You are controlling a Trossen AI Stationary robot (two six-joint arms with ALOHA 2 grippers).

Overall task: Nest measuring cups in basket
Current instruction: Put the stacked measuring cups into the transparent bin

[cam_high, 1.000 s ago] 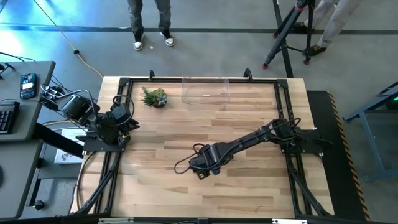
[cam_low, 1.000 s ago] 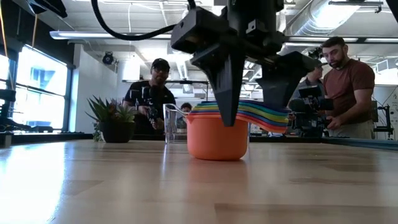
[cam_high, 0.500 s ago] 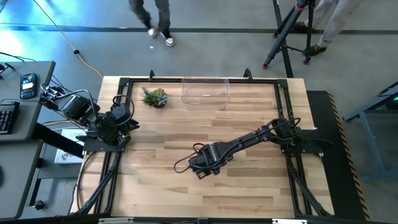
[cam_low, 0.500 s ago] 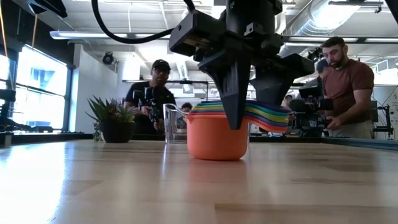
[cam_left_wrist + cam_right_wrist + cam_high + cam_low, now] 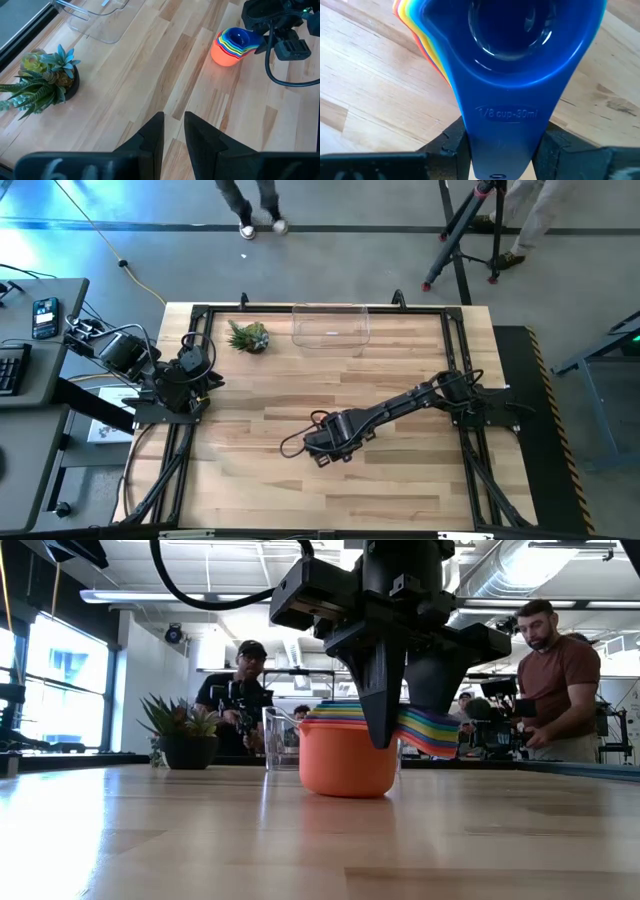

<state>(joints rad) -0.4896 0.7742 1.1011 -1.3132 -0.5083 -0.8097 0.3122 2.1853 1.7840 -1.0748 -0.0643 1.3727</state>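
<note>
Landmark for all positions: the nested stack of coloured plastic measuring cups [image 5: 349, 755], orange bowl outermost, small blue scoop [image 5: 512, 60] innermost.

Stack sits on the wooden counter [image 5: 200, 830], toward the near-middle of it. All visible cups are already inside one another, their flat handles fanned out in rainbow order on one side; exact count cannot be told. Judgement: nesting is done, transfer to the basket is not.

Right gripper [image 5: 400, 720] comes down directly over the stack. In its wrist view the two dark jaws stand one on each side of the blue handle, touching or very nearly touching its edges. They appear to be pinching the handle bundle, but a firm grip cannot be confirmed. The orange bowl's base looks to be on the counter, so no lift yet.

Left gripper [image 5: 173, 131] waits well to the left of the stack near the counter's left edge, jaws a narrow gap apart, holding nothing.

Beyond the stack, at the far edge of the counter: the clear rectangular plastic basket [image 5: 330, 325], nothing in it. Left of the basket, just beside it, a small spiky green plant in a dark pot [image 5: 248, 337].

Remaining, by judgement: lift the stack, carry it away to the basket, release inside. The counter between stack and basket is bare; the plant stands off that line. Risk: held by handles alone, the stack could tilt or shed its outer cups.

Behind the counter, people stand in the room, one with a camera rig.
</note>
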